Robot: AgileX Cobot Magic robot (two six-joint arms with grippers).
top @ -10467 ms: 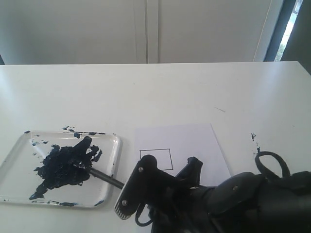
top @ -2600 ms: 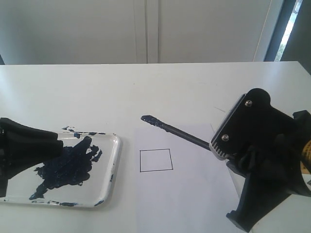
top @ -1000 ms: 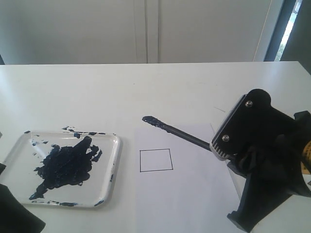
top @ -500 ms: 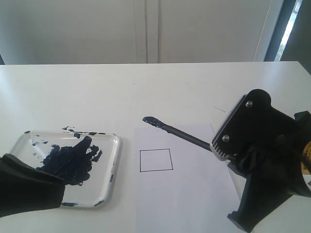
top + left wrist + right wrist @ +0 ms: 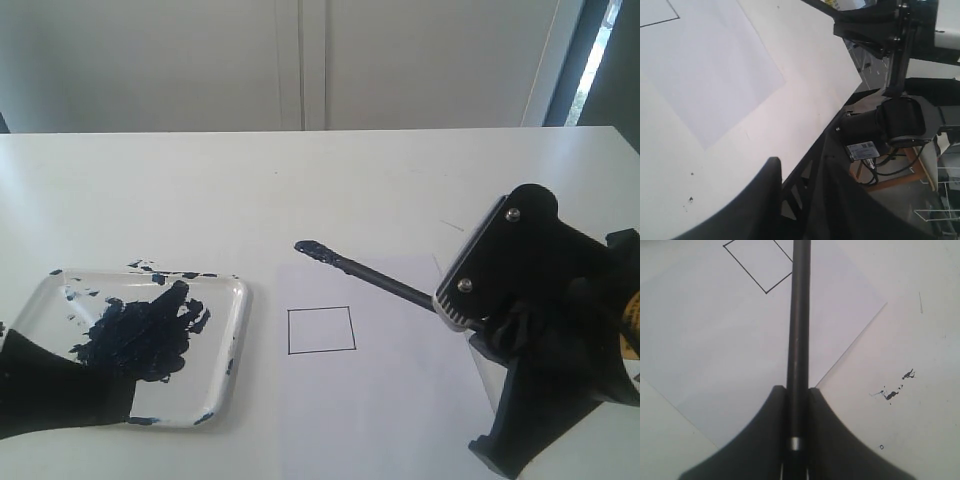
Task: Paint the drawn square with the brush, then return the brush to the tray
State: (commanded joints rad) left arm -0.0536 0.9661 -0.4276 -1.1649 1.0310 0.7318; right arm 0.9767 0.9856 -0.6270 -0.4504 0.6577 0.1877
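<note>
The right gripper [image 5: 797, 392] has its jaws clamped on the handle of the brush [image 5: 370, 272]. The shaft points forward, so the paint-loaded tip sits over the far edge of the paper [image 5: 400, 400], just beyond the unpainted square [image 5: 321, 330], apparently ready to come down onto it. The left gripper [image 5: 60, 400] is held well above the bench [image 5: 300, 180], perhaps only parked; its jaws are too blurred to tell their state.

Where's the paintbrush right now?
The brush is on the right of the exterior view, held in the right end effector; its painted tip reaches left over the far edge of the paper, beyond the drawn square.
</note>
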